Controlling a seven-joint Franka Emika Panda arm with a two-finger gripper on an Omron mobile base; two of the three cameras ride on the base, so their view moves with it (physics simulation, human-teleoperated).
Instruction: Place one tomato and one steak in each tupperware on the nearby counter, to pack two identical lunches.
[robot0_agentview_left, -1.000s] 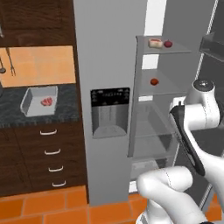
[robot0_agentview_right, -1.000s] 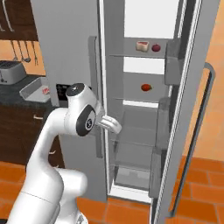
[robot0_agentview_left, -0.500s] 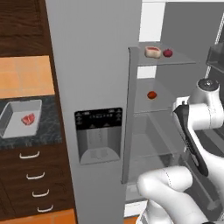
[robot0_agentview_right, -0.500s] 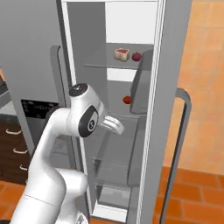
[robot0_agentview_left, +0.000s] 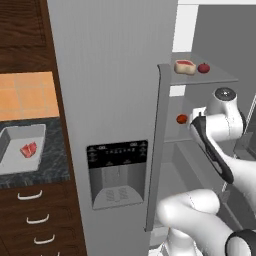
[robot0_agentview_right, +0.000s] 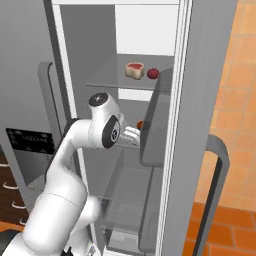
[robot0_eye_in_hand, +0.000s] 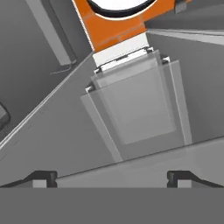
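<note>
- The small round red tomato (robot0_agentview_left: 182, 119) sits on the middle glass fridge shelf (robot0_agentview_right: 131, 145), just beside the robot's wrist; it should be light, smooth and easily bruised, so a gentle pinch across its widest part suits it.
- A second red tomato (robot0_agentview_right: 153, 73) and a pale slab of steak with a red top (robot0_agentview_right: 135, 69) lie side by side on the upper glass shelf (robot0_agentview_left: 220, 78); the steak looks soft and slippery, best taken across its short sides.
- One light grey shallow plastic tupperware (robot0_agentview_left: 10, 164) rests on the black speckled stone bench (robot0_agentview_left: 55, 167), already holding a red steak piece (robot0_agentview_left: 29, 149).
- The fingers (robot0_eye_in_hand: 40, 176) stand spread wide, holding nothing; what they point at is probably the fridge's lower shelves.
- Compared with a second ago, both base views have shifted right and closer to the fridge: the base has driven, the food has not moved.
</note>
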